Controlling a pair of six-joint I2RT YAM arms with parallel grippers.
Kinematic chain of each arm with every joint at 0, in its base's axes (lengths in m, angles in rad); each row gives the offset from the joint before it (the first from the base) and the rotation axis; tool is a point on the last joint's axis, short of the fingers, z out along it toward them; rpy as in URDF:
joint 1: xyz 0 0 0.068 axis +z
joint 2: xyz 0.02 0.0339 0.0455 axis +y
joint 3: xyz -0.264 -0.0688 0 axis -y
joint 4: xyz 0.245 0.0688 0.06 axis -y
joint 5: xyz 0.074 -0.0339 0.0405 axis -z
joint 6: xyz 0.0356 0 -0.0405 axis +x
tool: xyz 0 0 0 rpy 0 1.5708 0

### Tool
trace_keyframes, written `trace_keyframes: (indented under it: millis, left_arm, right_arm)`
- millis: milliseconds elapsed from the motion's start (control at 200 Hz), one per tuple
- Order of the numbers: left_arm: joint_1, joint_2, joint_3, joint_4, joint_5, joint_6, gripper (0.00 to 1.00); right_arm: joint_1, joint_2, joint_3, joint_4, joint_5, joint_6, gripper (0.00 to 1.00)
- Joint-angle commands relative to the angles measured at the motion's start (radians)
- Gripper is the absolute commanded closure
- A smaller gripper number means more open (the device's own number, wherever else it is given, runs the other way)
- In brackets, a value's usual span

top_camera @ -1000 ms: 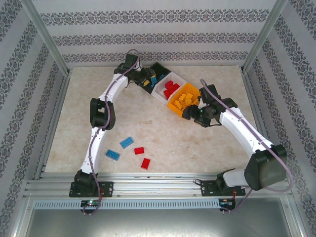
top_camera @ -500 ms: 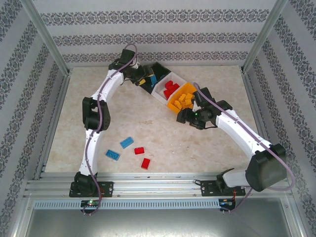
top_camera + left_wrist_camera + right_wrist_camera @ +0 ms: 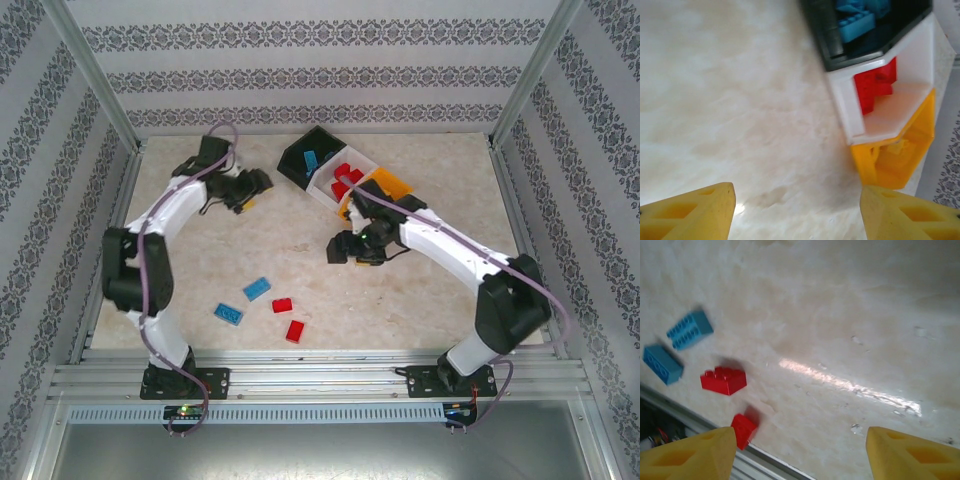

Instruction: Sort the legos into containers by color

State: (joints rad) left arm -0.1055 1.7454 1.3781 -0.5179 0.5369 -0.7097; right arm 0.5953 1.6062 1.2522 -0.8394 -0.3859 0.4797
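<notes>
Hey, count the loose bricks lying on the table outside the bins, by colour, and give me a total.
Blue bricks: 2
Red bricks: 2
Total: 4

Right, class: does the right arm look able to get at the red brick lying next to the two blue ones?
Probably yes: the right claw is open and empty, over bare table, with nothing between it and the red brick.
</notes>
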Motion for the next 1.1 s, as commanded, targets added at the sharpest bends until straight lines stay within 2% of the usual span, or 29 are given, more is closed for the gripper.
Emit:
trace_keyframes:
  millis: [0,140,270,450,555,729,854,1094]
  left_arm:
    - [0.024,-0.161,-0.152,0.011,-0.040,0.059,0.31]
    - [0.029,-0.343,-0.344,-0.041,-0.090,0.086,0.28]
    - [0.037,-0.461,-0.469,-0.056,-0.115,0.076,0.23]
    - [0.050,-0.549,-0.535,-0.138,-0.192,0.087,0.08]
    - [0.058,-0.577,-0.557,-0.159,-0.203,0.099,0.06]
    - [0.071,-0.606,-0.573,-0.186,-0.212,0.117,0.03]
    - [0.088,-0.623,-0.565,-0.219,-0.217,0.140,0.00]
    - [0.102,-0.649,-0.579,-0.249,-0.201,0.144,0.00]
  right_arm:
    - [0.101,0.078,0.092,-0.120,-0.044,-0.158,0.28]
    - [0.235,0.175,0.175,-0.203,-0.018,-0.281,0.22]
    - [0.326,0.235,0.212,-0.195,0.044,-0.348,0.21]
    - [0.408,0.331,0.301,-0.208,0.106,-0.355,0.20]
    - [0.445,0.397,0.375,-0.241,0.135,-0.358,0.18]
    - [0.486,0.454,0.437,-0.231,0.190,-0.385,0.17]
    - [0.483,0.487,0.452,-0.204,0.266,-0.362,0.18]
    - [0.480,0.559,0.524,-0.171,0.366,-0.356,0.21]
